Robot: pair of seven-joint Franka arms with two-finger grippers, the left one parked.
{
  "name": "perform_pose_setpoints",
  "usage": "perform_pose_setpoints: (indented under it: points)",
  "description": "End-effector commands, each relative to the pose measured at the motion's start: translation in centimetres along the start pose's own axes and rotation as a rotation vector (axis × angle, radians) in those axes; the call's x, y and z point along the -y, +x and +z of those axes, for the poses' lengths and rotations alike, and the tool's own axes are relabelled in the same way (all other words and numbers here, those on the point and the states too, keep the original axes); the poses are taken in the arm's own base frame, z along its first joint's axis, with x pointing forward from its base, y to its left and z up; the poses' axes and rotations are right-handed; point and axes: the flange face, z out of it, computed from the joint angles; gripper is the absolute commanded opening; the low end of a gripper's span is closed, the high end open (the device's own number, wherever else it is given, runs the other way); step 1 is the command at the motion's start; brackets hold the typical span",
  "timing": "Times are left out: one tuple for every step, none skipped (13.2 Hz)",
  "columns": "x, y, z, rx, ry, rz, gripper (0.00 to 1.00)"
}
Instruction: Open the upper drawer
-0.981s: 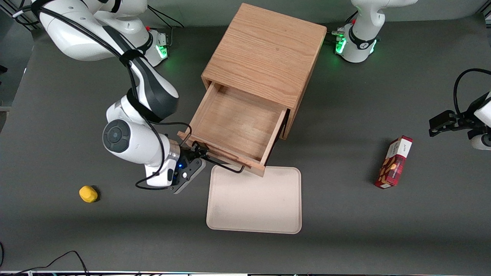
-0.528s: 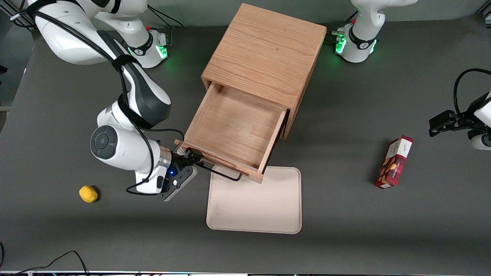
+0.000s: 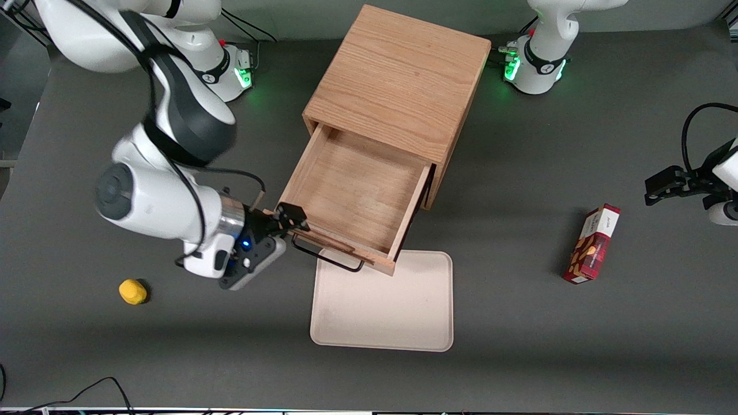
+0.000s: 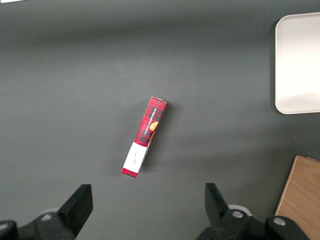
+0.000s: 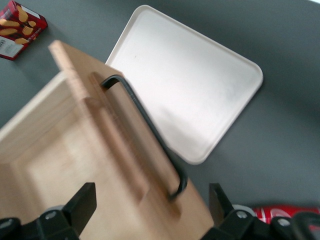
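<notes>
The upper drawer (image 3: 351, 190) stands pulled well out of the oak cabinet (image 3: 398, 75), its shallow tray body bare inside. Its thin black wire handle (image 3: 326, 259) runs along the front, which overhangs the tray's edge. My gripper (image 3: 286, 227) hovers open at the drawer front's corner toward the working arm's end, holding nothing. In the right wrist view the gripper (image 5: 150, 202) has its fingers (image 5: 82, 205) spread wide on either side of the drawer front (image 5: 115, 150), and the handle (image 5: 145, 125) lies free just ahead of them.
A beige tray (image 3: 380, 305) lies on the table in front of the drawer. A small yellow object (image 3: 132, 291) sits nearer the camera than the working arm. A red snack box (image 3: 592, 244) lies toward the parked arm's end, seen too in the left wrist view (image 4: 145, 137).
The gripper has lifted a little, clear of the handle. The drawer slid slightly farther out at first and now rests.
</notes>
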Motion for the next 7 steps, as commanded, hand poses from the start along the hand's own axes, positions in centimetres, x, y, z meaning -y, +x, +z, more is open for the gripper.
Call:
perform_pose_setpoints:
  points:
    - [-0.4,-5.1,-11.4,0.003,-0.091,0.092,1.0]
    - [-2.7,-7.9,-15.2,0.005,-0.177,0.141,1.0]
    - [-5.7,-9.8,-18.2,-0.005,-0.237,0.199,1.0]
    - [-8.4,-10.9,-19.6,-0.013,-0.259,0.236,1.0]
    - [-11.4,-12.0,-20.8,-0.014,-0.273,0.261,1.0]
    - [-12.9,-14.0,-22.4,0.019,-0.283,0.202,1.0]
    - [-14.3,-16.1,-24.2,0.015,-0.302,0.225,1.0]
